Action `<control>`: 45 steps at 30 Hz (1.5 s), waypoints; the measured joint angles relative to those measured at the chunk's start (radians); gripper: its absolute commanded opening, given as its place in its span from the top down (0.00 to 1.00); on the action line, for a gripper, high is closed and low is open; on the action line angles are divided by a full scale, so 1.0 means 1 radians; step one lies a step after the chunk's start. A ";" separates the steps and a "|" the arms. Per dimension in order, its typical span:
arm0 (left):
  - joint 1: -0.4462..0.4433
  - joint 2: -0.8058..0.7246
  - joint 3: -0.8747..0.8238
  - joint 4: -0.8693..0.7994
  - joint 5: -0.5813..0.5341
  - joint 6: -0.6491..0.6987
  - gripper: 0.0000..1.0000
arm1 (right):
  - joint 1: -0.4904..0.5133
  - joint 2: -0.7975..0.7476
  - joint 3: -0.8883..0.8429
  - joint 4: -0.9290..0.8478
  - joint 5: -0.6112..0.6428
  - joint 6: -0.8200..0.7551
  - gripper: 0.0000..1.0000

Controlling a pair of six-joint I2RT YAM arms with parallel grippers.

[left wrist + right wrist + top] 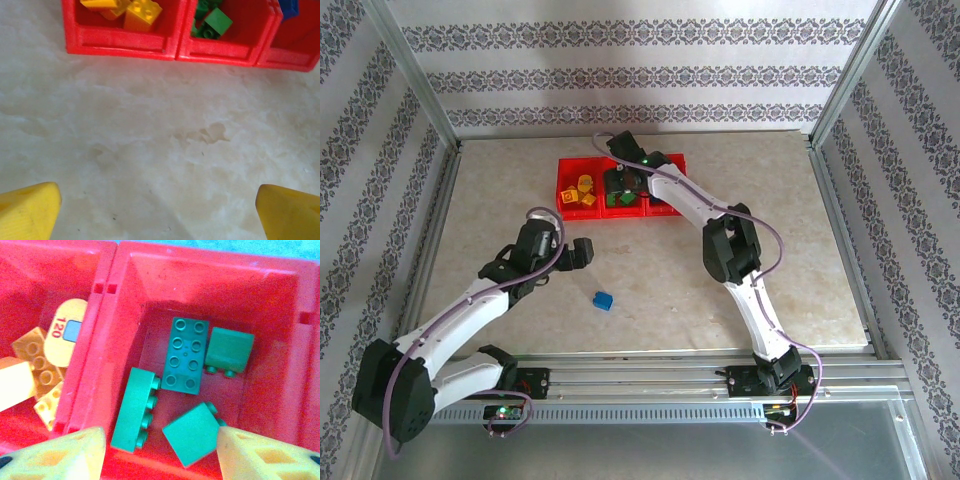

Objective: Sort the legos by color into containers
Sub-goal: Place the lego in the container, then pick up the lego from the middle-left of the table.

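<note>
Sorting nearly complete: your left hand (580, 252) hangs spread wide and empty over the counter (500, 190), near one blue lego (603, 299) not yet sorted. Beyond, the containers (125, 47) hold yellow-orange, green and blue legos in turn. Your right hand (160, 450) stands released above the green legos (186, 354) in the middle bin.

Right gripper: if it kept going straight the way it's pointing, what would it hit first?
Probably the tilted green brick just ahead of the right gripper, inside the middle bin; exact depth is unclear.
</note>
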 measured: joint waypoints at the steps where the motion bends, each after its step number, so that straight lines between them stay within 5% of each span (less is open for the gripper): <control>1: -0.011 0.004 0.000 0.000 0.000 0.001 0.00 | 0.003 -0.031 -0.025 0.008 0.004 0.000 0.34; 7: -0.059 0.039 0.000 0.000 -0.001 0.004 0.00 | 0.003 -0.228 -0.223 0.080 0.026 0.007 0.21; 11: -0.098 0.063 0.000 -0.005 0.000 0.013 0.00 | 0.005 -0.339 -0.395 0.133 0.051 0.026 0.02; 31: -0.396 0.313 0.104 -0.208 -0.088 0.013 0.10 | 0.044 -0.780 -1.024 0.184 0.275 0.198 0.02; 45: -0.412 0.443 0.146 -0.270 -0.133 -0.048 0.22 | 0.044 -0.840 -1.079 0.182 0.332 0.246 0.02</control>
